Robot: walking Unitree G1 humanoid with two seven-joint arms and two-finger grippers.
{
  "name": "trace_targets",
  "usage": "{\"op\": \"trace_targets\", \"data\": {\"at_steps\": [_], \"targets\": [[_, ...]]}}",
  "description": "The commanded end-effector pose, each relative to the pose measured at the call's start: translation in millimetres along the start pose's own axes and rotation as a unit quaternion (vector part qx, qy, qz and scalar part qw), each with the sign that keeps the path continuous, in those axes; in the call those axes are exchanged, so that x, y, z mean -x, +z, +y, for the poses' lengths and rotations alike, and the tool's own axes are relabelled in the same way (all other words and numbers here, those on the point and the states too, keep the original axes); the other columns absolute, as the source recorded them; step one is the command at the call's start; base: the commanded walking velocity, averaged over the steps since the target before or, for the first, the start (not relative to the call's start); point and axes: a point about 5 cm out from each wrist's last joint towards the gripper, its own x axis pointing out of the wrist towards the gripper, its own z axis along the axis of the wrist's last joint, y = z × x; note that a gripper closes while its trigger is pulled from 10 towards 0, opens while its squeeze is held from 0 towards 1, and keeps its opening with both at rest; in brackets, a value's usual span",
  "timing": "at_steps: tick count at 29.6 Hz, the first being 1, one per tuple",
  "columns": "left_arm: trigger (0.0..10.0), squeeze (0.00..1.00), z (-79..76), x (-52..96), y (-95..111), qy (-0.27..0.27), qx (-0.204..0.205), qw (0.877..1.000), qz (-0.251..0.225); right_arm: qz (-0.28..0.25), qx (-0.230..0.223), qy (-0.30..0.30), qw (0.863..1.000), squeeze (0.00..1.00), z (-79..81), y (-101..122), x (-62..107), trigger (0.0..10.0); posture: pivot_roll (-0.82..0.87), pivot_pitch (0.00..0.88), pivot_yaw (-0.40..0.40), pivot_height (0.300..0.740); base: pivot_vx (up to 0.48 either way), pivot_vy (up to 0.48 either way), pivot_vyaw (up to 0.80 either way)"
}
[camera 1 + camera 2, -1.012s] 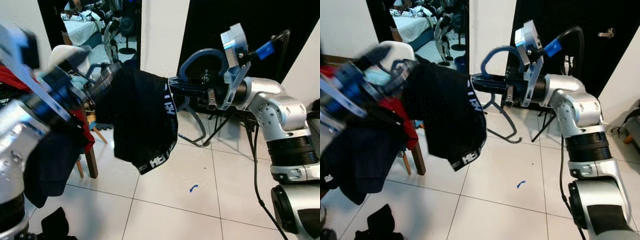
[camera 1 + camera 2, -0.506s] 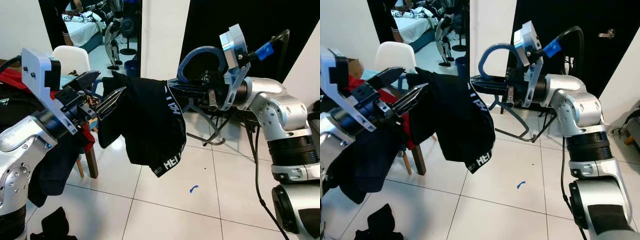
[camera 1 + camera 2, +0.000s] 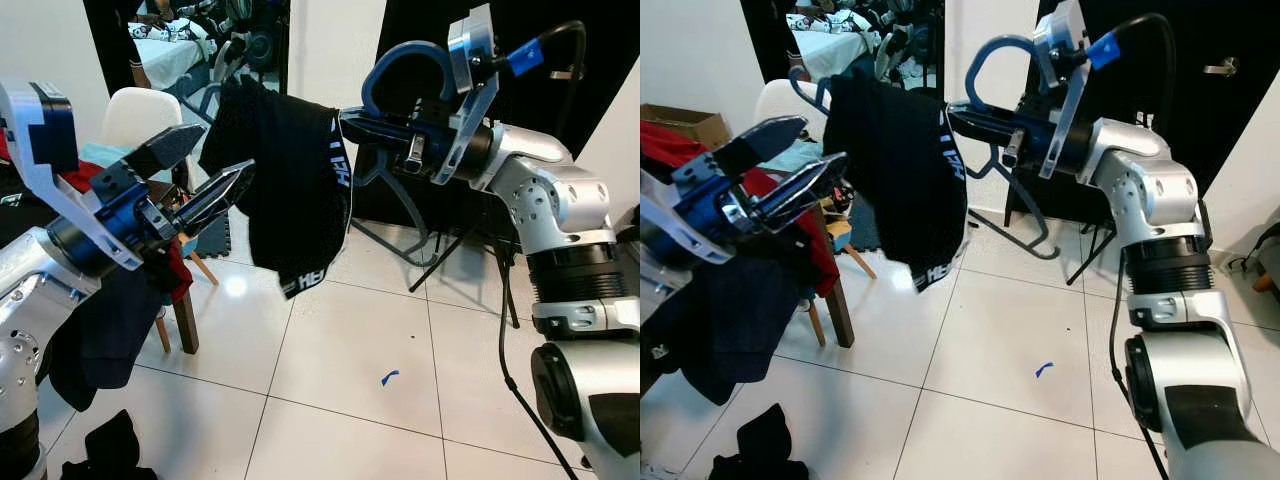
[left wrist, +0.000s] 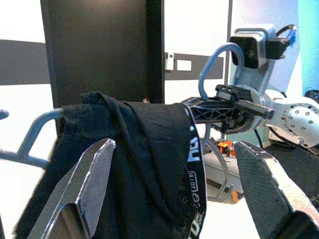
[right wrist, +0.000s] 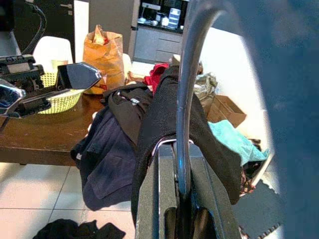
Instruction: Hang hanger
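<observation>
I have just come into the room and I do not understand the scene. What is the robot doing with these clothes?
The robot holds a blue hanger in the air with its right gripper, fingers shut on it. A black garment with a lettered waistband is draped over the hanger's bar. The left gripper is open beside the garment and not gripping it. Behind the left arm, a chair is piled with more clothes. The hanger is not yet hung anywhere.

Pale glossy floor tiles (image 3: 340, 360) with a blue scrap (image 3: 388, 377) at five o'clock. A white chair (image 3: 135, 115) at ten o'clock, a black door (image 3: 1200, 80) at one, a brown table (image 5: 35, 139) with heaped clothes (image 3: 700, 300).
</observation>
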Motion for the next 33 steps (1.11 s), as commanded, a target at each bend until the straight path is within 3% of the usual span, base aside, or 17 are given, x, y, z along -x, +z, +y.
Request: {"op": "trace_targets", "data": {"at_steps": [1, 9, 22, 23, 27, 28, 33], "targets": [[10.0, 0.00, -2.2, -0.9, 0, -0.006, -0.003, 1.000, 0.001, -0.002, 0.009, 0.014, 1.000, 0.00, 4.0, 2, -0.5, 10.0, -0.03, 0.000, -0.073, 0.740, 0.000, 0.000, 0.00], [10.0, 0.00, 12.4, -0.9, -5, 0.051, -0.013, 0.998, 0.021, -0.007, 0.020, 0.061, 0.998, 0.00, 15.7, 6, 0.5, 10.0, -0.03, 0.000, -0.066, 0.740, 0.000, 0.000, 0.00], [10.0, 0.00, 16.8, 0.2, -14, 0.073, -0.014, 0.996, 0.045, -0.011, 0.023, 0.070, 0.997, 0.00, 18.8, 7, 1.1, 10.0, -0.03, 0.000, -0.064, 0.740, 0.000, 0.000, 0.00], [6.2, 0.00, 15.8, -0.3, -14, 0.070, -0.012, 0.996, 0.045, -0.012, 0.023, 0.072, 0.997, 0.00, 19.4, 7, 0.9, 10.0, -0.03, 0.000, -0.064, 0.740, 0.000, 0.000, 0.00], [6.2, 0.00, 15.2, -0.7, -15, 0.067, -0.010, 0.997, 0.045, -0.012, 0.023, 0.073, 0.997, 0.00, 20.0, 7, 0.8, 10.0, -0.03, 0.000, -0.064, 0.740, 0.000, 0.000, 0.00], [0.2, 0.00, 14.6, -1.4, -16, 0.066, -0.009, 0.997, 0.048, -0.014, 0.024, 0.076, 0.997, 0.00, 20.9, 8, 0.6, 10.0, -0.03, 0.000, -0.063, 0.740, 0.000, 0.000, 0.00], [0.0, 0.00, 12.4, -3.5, -22, 0.061, -0.004, 0.996, 0.058, -0.018, 0.027, 0.081, 0.996, 0.00, 22.8, 11, 0.5, 10.0, -0.04, 0.000, -0.060, 0.740, 0.000, 0.000, 0.00]]}}
